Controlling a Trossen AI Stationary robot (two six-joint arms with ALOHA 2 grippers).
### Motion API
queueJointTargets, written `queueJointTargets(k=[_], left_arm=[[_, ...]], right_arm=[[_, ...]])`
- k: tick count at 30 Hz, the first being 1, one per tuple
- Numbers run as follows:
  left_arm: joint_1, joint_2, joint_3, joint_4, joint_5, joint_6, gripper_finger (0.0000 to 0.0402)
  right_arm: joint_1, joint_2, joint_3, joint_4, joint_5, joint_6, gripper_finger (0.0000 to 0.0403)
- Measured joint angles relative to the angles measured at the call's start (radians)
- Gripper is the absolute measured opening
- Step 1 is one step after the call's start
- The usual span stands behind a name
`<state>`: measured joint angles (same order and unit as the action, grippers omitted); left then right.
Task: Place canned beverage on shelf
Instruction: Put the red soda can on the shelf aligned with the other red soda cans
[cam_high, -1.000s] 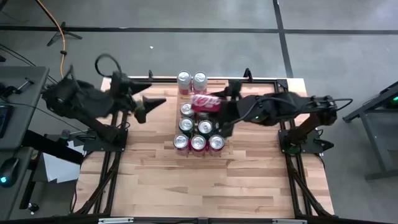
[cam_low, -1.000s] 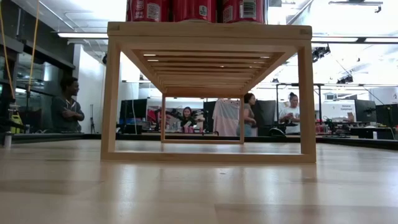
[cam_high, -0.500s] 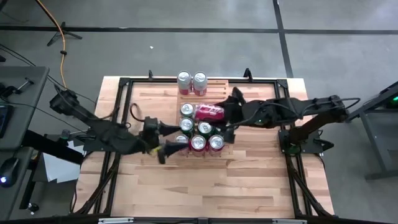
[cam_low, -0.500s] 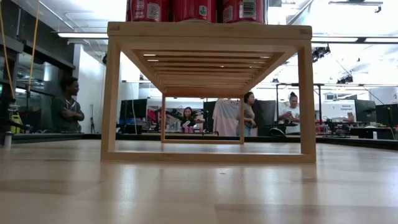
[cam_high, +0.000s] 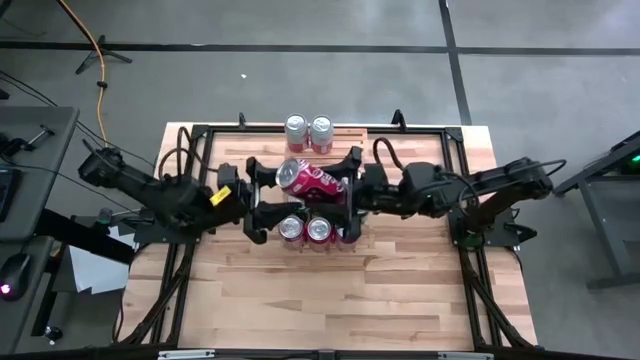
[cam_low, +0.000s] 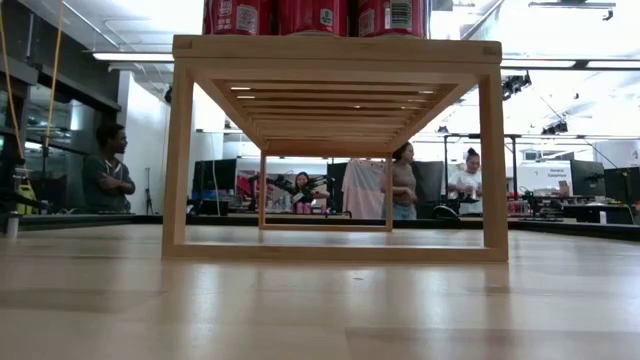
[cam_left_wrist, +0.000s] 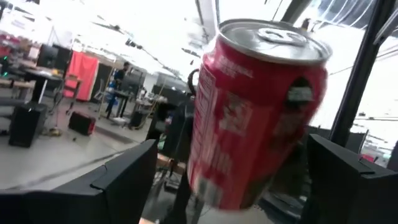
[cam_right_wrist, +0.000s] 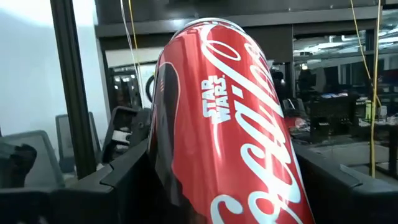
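Pale wood desk (cam_high: 330, 290) carries the slatted shelf (cam_low: 335, 50), its front row filled with cans. From the left, my left hand (cam_high: 268, 196) reaches in spread wide, fingers either side of the red can (cam_high: 312, 179) without gripping. My right hand (cam_high: 347, 180) clamps that can, tilted above the shelf.

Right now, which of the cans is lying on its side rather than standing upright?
The red can held between both grippers above the pale-wood slatted shelf; every other can stands upright, tops facing up.
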<state>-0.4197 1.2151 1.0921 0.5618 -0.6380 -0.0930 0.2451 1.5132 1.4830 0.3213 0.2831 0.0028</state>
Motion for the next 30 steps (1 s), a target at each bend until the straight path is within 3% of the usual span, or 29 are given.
queueJointTargets(k=[13, 26, 30], left_arm=[[0.085, 0.060, 0.080, 0.022, 0.163, 0.096, 0.0321], [0.120, 0.073, 0.136, 0.019, 0.185, 0.176, 0.0321], [0.125, 0.073, 0.136, 0.020, 0.183, 0.174, 0.0301]], right_arm=[[0.000, 0.060, 0.000, 0.074, -0.024, 0.105, 0.0286], [-0.001, 0.066, 0.000, 0.101, -0.022, 0.103, 0.0289], [-0.002, 0.066, 0.000, 0.102, -0.020, 0.096, 0.0290]])
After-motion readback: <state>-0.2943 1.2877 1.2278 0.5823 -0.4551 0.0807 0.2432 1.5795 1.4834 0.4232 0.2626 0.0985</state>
